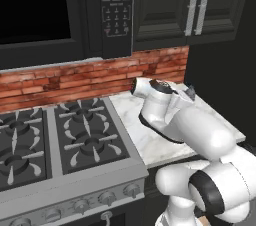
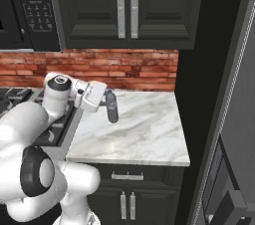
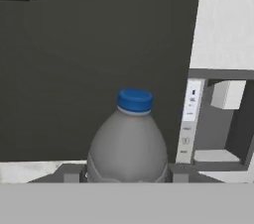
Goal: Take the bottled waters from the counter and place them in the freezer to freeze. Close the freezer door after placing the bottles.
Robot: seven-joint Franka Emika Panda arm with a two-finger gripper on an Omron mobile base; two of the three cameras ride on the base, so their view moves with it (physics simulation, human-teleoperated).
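The grey bottle point(image 3: 130, 141) sits upright between the fingers of the end effector point(image 2: 106, 103), which is clenched on its body, blue cap up. In the right base view the bottle hangs just above the marble tabletop point(image 2: 144, 134), apparently lifted clear, though contact is hard to rule out. The freezer door point(image 3: 218, 119), with its dispenser recess, lies ahead and to the right of the bottle, well apart, so the carry likely goes that way.

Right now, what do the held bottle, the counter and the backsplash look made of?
Bottle: grey translucent plastic by its look, matte, with a glossy blue cap; the gripper is shut on it.
Counter: white-grey veined marble, polished, going by the veins.
Backsplash: red brick, rough, with pale mortar lines.
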